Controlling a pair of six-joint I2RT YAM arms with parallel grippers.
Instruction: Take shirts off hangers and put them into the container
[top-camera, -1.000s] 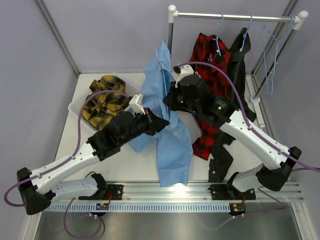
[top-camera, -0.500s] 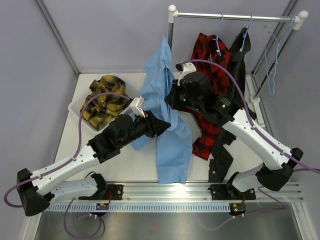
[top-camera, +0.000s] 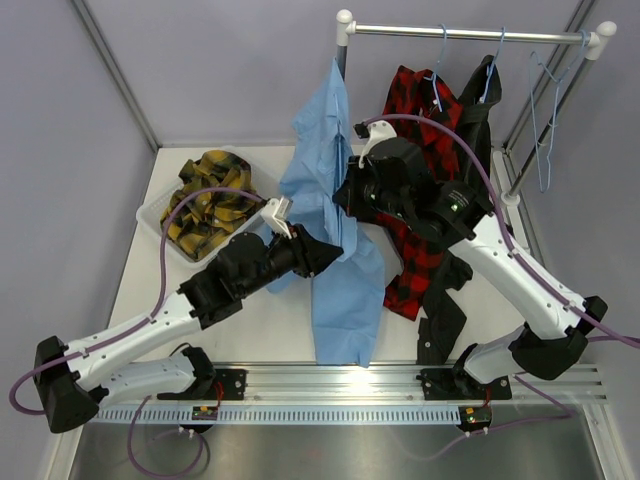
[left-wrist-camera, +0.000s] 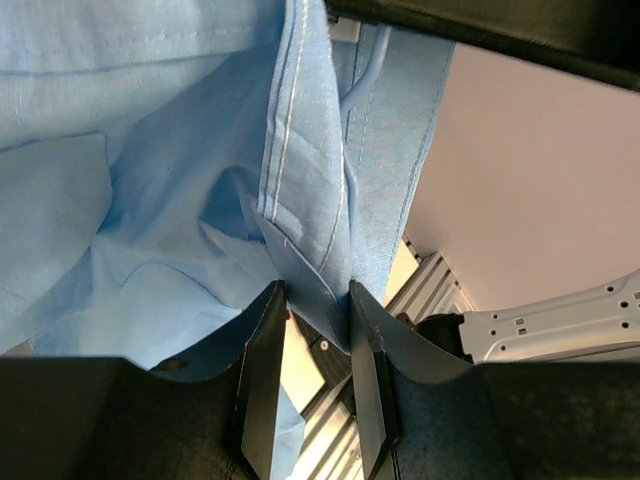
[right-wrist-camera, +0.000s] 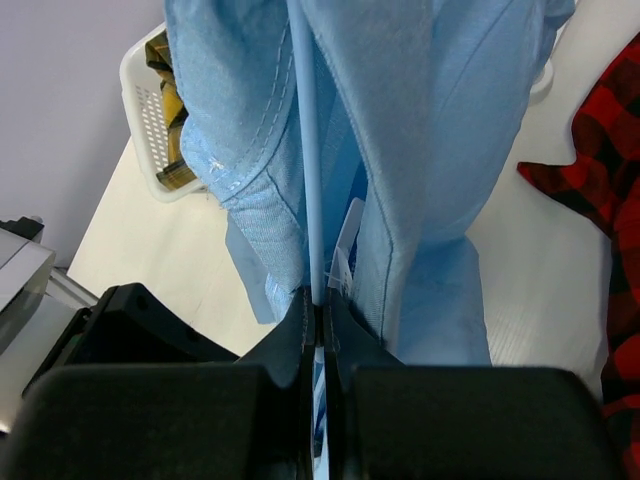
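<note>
Blue shirt (top-camera: 345, 300) hides most of hanger (right-wrist-camera: 305, 150); right gripper (right-wrist-camera: 318, 298) pinches wire, left gripper (left-wrist-camera: 315, 295) narrow round fold.

- Centre: light blue shirt (top-camera: 335, 220) on hanger (right-wrist-camera: 308, 150) hangs as curtain between arms, tail on surface (top-camera: 270, 330). No straight crossing.
- Right rear: red plaid shirt (top-camera: 415, 110) and black shirt (top-camera: 478, 120) drape from rail (top-camera: 460, 34) to surface. Blocked.
- Left: container (top-camera: 148, 213) open from above, yellow plaid shirt (top-camera: 210, 195) inside.
- Front left: surface bare, passable.
</note>
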